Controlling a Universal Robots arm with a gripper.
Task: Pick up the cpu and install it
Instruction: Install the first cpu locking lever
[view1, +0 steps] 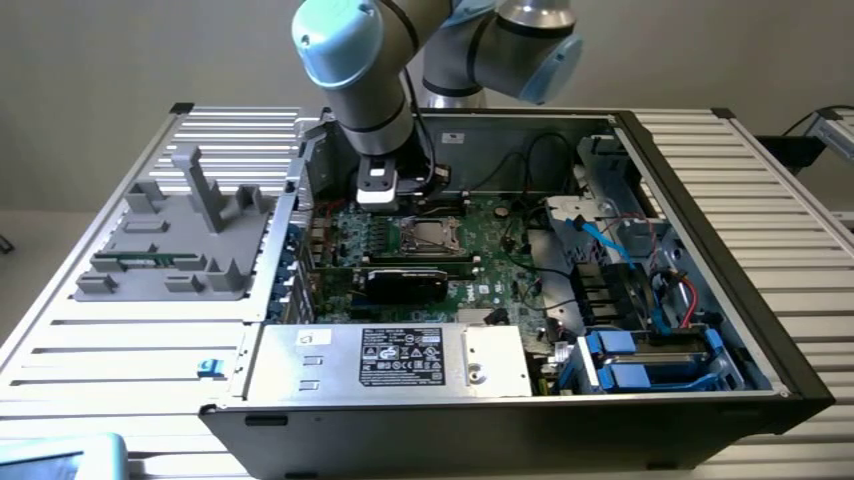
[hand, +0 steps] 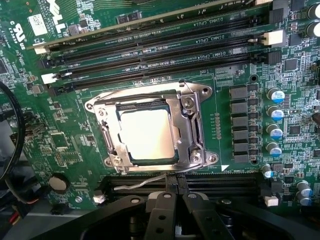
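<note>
The cpu lies flat inside the metal socket frame on the green motherboard, its silvery top showing through the frame's opening. The fingers are closed together and hold nothing. They hang just beside the socket, over the black memory slots, inside the open computer case on the slatted worktop.

Cpu, square pale silvery top, lying flat, seated inside the metal socket frame on the green motherboard
</note>
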